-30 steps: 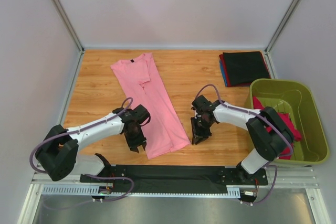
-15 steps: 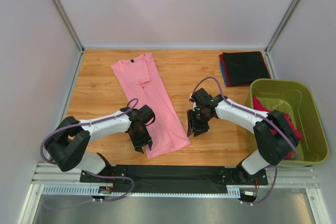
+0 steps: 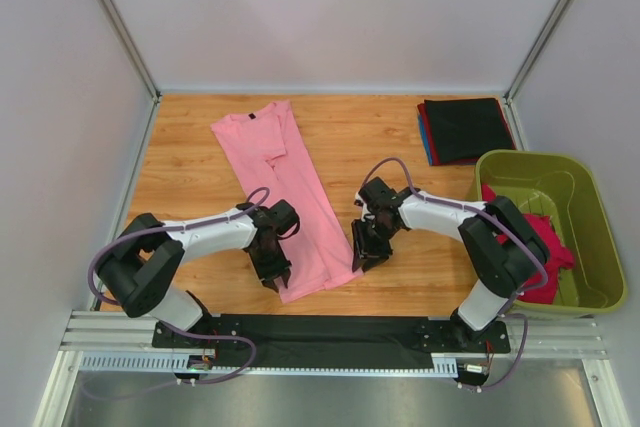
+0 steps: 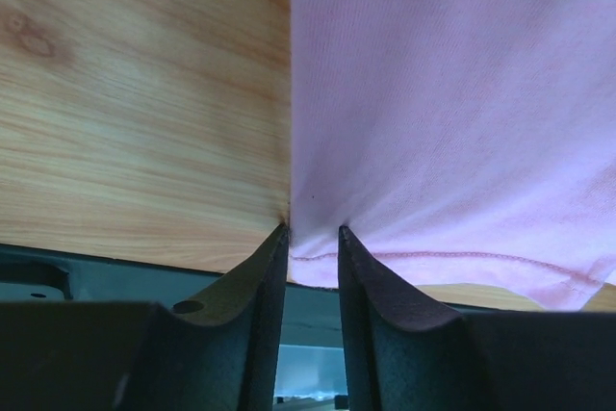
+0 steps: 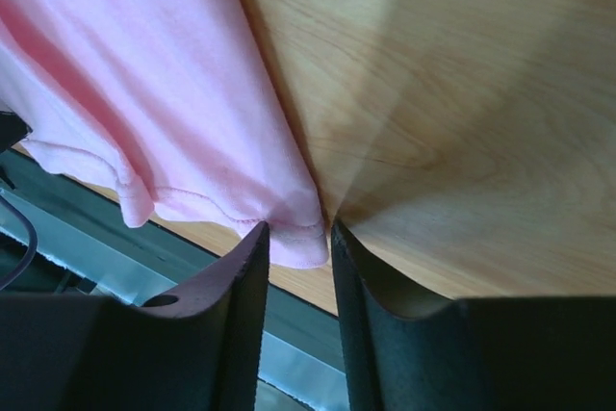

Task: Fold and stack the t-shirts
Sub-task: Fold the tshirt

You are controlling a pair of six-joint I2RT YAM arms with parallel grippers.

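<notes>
A light pink t-shirt, folded lengthwise into a long strip, lies slantwise on the wooden table. My left gripper is down at the near left corner of its hem. In the left wrist view that gripper is narrowly open, and the hem corner of the pink shirt puckers between its tips. My right gripper is at the near right corner. In the right wrist view the gripper is also narrowly open, straddling the hem corner of the shirt.
A stack of folded t-shirts, black on top with red and blue edges, lies at the back right. An olive-green tub at the right holds magenta-red cloth. The table's near edge and a black rail run just in front of both grippers.
The left gripper has slid right onto the near left hem corner. The right gripper has slid left to the near right corner. The shirt itself lies as before.
</notes>
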